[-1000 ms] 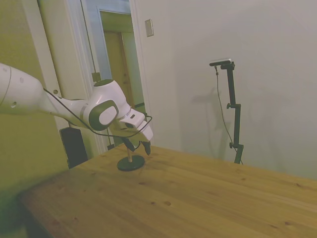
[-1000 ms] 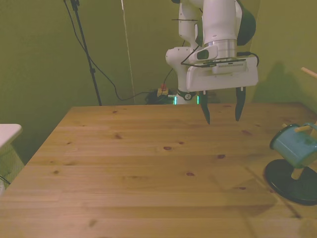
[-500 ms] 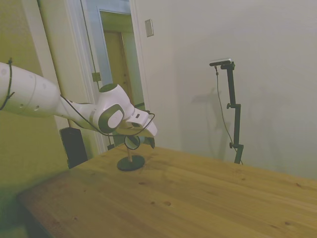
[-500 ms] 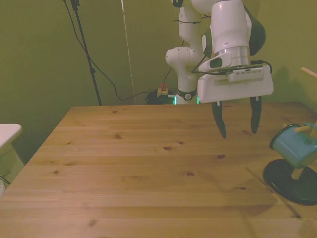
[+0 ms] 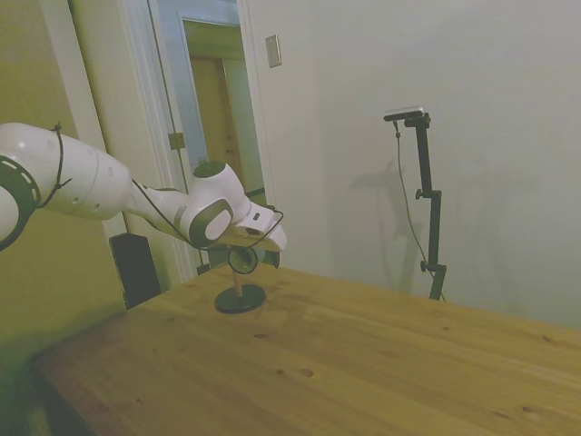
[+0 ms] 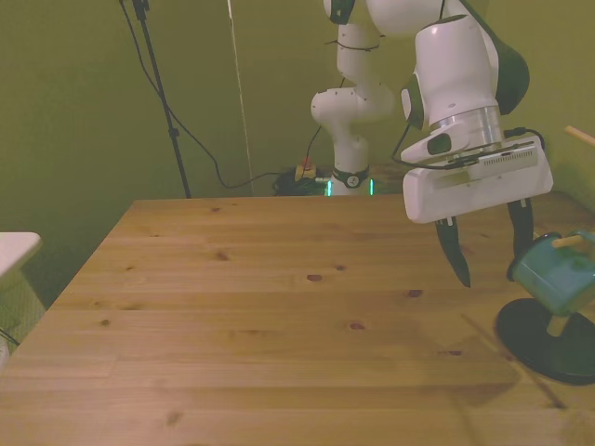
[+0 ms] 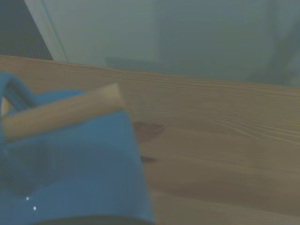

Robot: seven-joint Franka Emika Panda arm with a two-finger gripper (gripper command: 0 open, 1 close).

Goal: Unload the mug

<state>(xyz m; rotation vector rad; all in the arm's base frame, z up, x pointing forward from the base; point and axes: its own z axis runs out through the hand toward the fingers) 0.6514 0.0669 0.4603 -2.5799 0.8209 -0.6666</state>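
Note:
The mug (image 6: 558, 277) is teal-green and hangs tilted by its handle on a wooden peg (image 6: 569, 241) of a stand with a round black base (image 6: 548, 342), at the front view's right edge. My gripper (image 6: 490, 247) is open and slightly tilted. It hovers just to the front view's left of the mug, with one fingertip close to the mug's rim and nothing between the fingers. In the side view the mug (image 5: 242, 260) shows its open mouth under the white hand. Up close in the wrist view, the mug (image 7: 70, 173) fills a corner with the peg (image 7: 61, 112) across it.
The wooden table (image 6: 279, 316) stretches wide toward the front view's left. A white object (image 6: 14, 249) sits off the table's left side. Another wooden peg tip (image 6: 580, 136) pokes in at the right edge, above the mug.
The gripper has travelled toward the front view's right and downward, closing in on the mug, and it has tilted. Its fingers stay open. The mug and stand have not moved.

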